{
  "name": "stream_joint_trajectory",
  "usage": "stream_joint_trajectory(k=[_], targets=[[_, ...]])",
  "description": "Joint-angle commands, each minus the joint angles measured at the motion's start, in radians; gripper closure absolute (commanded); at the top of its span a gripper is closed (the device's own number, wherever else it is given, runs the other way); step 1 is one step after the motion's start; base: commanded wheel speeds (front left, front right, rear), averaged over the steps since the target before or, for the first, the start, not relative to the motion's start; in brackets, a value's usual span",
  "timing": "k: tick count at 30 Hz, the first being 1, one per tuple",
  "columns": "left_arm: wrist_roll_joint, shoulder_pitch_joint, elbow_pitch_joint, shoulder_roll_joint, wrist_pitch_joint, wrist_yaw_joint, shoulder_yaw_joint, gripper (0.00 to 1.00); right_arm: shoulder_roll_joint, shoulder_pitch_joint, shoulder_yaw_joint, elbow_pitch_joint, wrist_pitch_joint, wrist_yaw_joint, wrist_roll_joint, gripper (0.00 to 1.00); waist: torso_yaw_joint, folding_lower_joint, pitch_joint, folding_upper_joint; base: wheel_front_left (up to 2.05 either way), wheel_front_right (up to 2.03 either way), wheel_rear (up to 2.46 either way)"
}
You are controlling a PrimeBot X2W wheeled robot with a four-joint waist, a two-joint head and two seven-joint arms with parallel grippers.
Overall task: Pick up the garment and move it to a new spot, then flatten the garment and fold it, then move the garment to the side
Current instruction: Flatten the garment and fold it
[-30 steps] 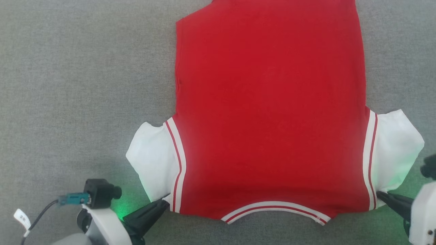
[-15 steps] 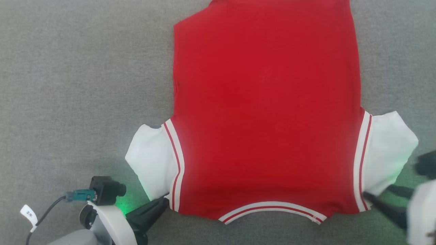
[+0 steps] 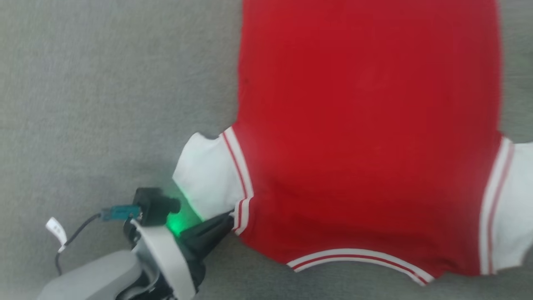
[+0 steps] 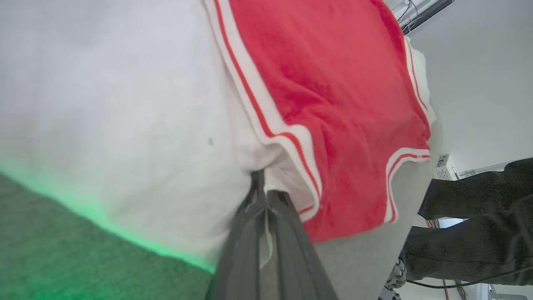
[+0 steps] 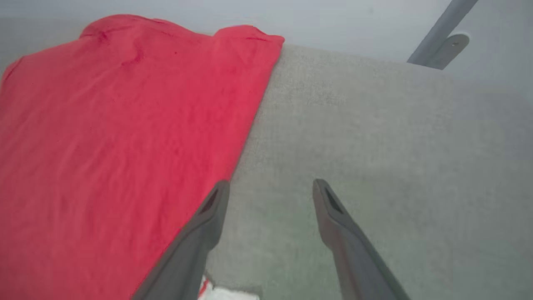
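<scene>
The garment (image 3: 366,125) lies spread on the grey table (image 3: 104,104), plain red side up, collar trim toward me and a white sleeve on each side. My left gripper (image 3: 228,220) is shut on the garment at the near corner of its left sleeve (image 3: 208,175), beside the striped trim. In the left wrist view the closed left gripper (image 4: 260,187) pinches white cloth, and the garment (image 4: 333,83) bunches a little there. My right gripper (image 5: 270,187) hangs open over bare table (image 5: 374,133), just off the garment's (image 5: 116,125) right edge, holding nothing.
The table's far edge and a grey metal post (image 5: 441,37) show in the right wrist view. A dark bulky shape (image 4: 479,225) stands beyond the table's near edge in the left wrist view. Open grey surface lies left of the garment.
The right gripper has opened, let go of the garment's right shoulder and left the head view. The head view has shifted and blurred. The left gripper keeps its hold.
</scene>
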Motion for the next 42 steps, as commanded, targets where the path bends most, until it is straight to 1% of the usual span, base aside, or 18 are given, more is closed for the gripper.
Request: stream_joint_trajectory(k=[1, 6, 11, 13, 14, 18, 22, 23, 24, 25, 29, 33, 34, 37, 39, 42], targets=[[-0.002, -0.037, 0.03, -0.055, 0.006, 0.004, -0.009, 1.0, 0.021, -0.09, 0.034, 0.055, 0.028, 0.0, -0.051, 0.0, 0.059, 0.0, 0.066, -0.0001, 0.0, 0.0, 0.0], [0.005, -0.08, 0.038, -0.091, 0.009, 0.007, -0.031, 1.0, 0.073, -0.385, 0.099, 0.27, 0.116, 0.0, -0.215, 0.0, 0.12, 0.0, 0.131, -0.0001, 0.0, 0.0, 0.0], [0.01, -0.108, 0.044, -0.115, 0.012, 0.01, -0.034, 1.0, 0.079, -0.601, 0.125, 0.453, 0.163, 0.0, -0.36, 0.0, 0.164, 0.0, 0.196, -0.0001, 0.0, 0.0, 0.0], [0.016, -0.114, 0.043, -0.124, 0.013, 0.012, -0.035, 1.0, 0.088, -0.661, 0.115, 0.519, 0.176, 0.0, -0.402, 0.0, 0.176, 0.0, 0.213, -0.0001, 0.0, 0.0, 0.0], [0.016, -0.114, 0.043, -0.124, 0.013, 0.012, -0.035, 1.0, 0.088, -0.661, 0.115, 0.519, 0.176, 0.0, -0.402, 0.0, 0.176, 0.0, 0.213, -0.0001, 0.0, 0.0, 0.0], [0.027, -0.126, 0.048, -0.141, 0.017, 0.015, -0.038, 1.0, 0.11, -0.748, 0.108, 0.613, 0.218, 0.0, -0.452, 0.0, 0.189, 0.0, 0.238, -0.0001, 0.0, 0.0, 0.0], [0.033, -0.144, 0.047, -0.151, 0.018, 0.015, -0.041, 1.0, 0.136, -0.782, 0.121, 0.672, 0.253, 0.0, -0.475, 0.0, 0.19, 0.0, 0.25, -0.0001, 0.0, 0.0, 0.0], [0.033, -0.148, 0.047, -0.152, 0.018, 0.016, -0.041, 1.0, 0.14, -0.787, 0.125, 0.679, 0.254, 0.0, -0.479, 0.43, 0.189, 0.0, 0.251, -0.0001, 0.0, 0.0, 0.0], [0.032, -0.153, 0.047, -0.154, 0.018, 0.016, -0.039, 1.0, 0.142, -0.791, 0.129, 0.686, 0.255, 0.0, -0.483, 0.8, 0.188, 0.0, 0.251, -0.0001, 0.0, 0.0, 0.0], [0.033, -0.156, 0.048, -0.154, 0.018, 0.016, -0.034, 1.0, 0.144, -0.792, 0.135, 0.692, 0.253, 0.0, -0.482, 1.0, 0.184, 0.0, 0.246, -0.0001, 0.0, 0.0, 0.0], [0.038, -0.142, 0.053, -0.142, 0.017, 0.016, 0.009, 1.0, 0.13, -0.784, 0.141, 0.682, 0.213, 0.0, -0.447, 1.0, 0.163, 0.0, 0.212, -0.0001, 0.0, 0.0, 0.0], [0.057, -0.101, 0.053, -0.114, 0.012, 0.016, 0.069, 1.0, 0.089, -0.708, 0.198, 0.624, 0.202, 0.0, -0.35, 1.0, 0.124, 0.0, 0.148, -0.0001, 0.0, 0.0, 0.0], [0.064, -0.073, 0.048, -0.098, 0.009, 0.016, 0.092, 1.0, 0.046, -0.649, 0.224, 0.574, 0.211, 0.0, -0.282, 1.0, 0.102, 0.0, 0.112, -0.0001, 0.0, 0.0, 0.0], [0.07, -0.033, 0.039, -0.073, 0.007, 0.014, 0.122, 1.0, -0.011, -0.528, 0.244, 0.484, 0.231, 0.0, -0.178, 1.0, 0.072, 0.0, 0.061, -0.0001, 0.0, 0.0, 0.0], [0.075, -0.009, 0.034, -0.06, 0.004, 0.012, 0.141, 1.0, -0.051, -0.432, 0.241, 0.415, 0.247, 0.0, -0.111, 1.0, 0.053, 0.0, 0.03, -0.0001, 0.0, 0.0, 0.0], [0.082, 0.035, 0.03, -0.051, 0.003, 0.007, 0.173, 1.0, -0.096, -0.264, 0.214, 0.305, 0.258, 0.0, -0.027, 1.0, 0.026, 0.0, -0.01, -0.0001, 0.0, 0.0, 0.0]])
